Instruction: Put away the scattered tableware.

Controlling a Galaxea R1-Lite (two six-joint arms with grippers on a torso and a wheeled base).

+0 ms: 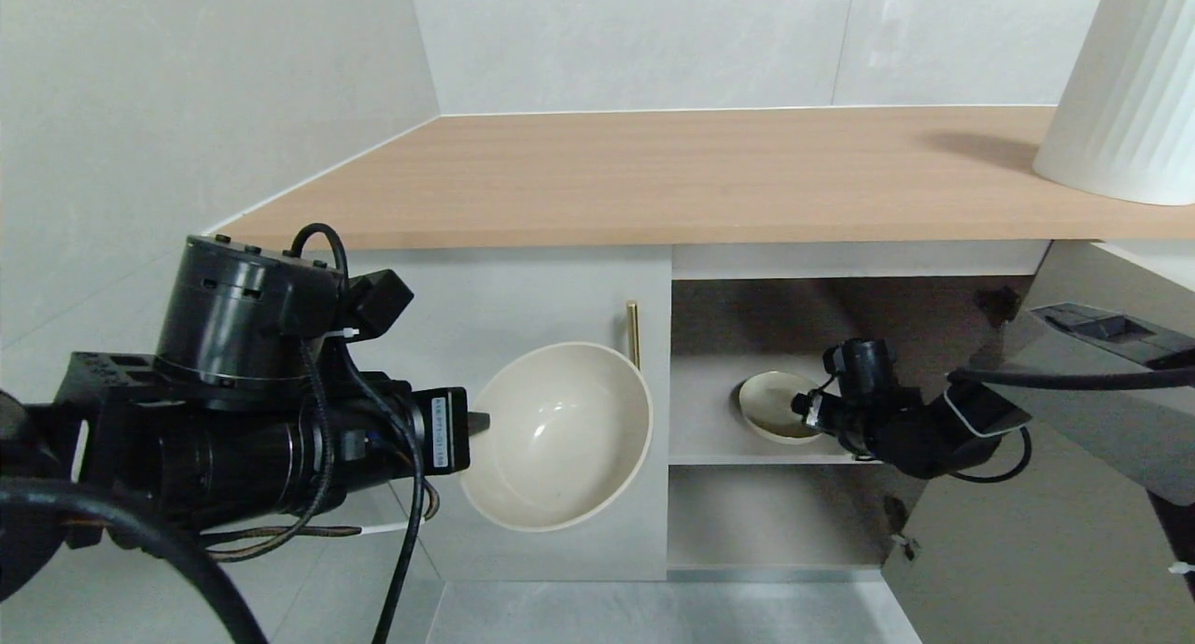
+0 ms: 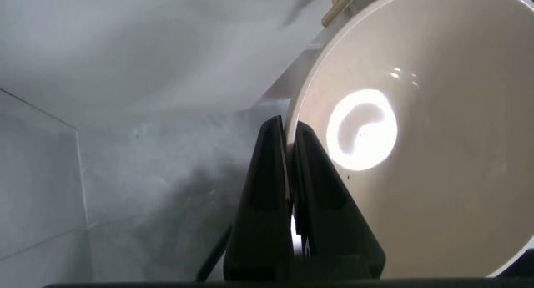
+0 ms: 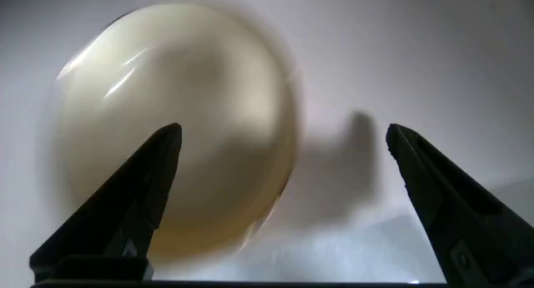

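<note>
A pale wooden countertop (image 1: 709,173) runs across the upper half of the head view, with white tiled walls behind it and a grey cabinet below.

At the lower left of the frame, the left gripper (image 1: 481,423) is clamped on the rim of a large cream bowl (image 1: 560,434). The bowl is held tilted, its hollow facing the camera, in front of the closed cabinet door (image 1: 523,299), just below a brass handle (image 1: 632,333).

Right of centre the cabinet stands open. A small cream dish (image 1: 770,406) rests on the inner shelf (image 1: 719,439). The right gripper (image 1: 805,406) sits just beside the dish; in the right wrist view its fingers (image 3: 142,196) are spread wide apart, not touching the dish.

At the upper right, a white ribbed vessel (image 1: 1125,93) stands on the countertop.
</note>
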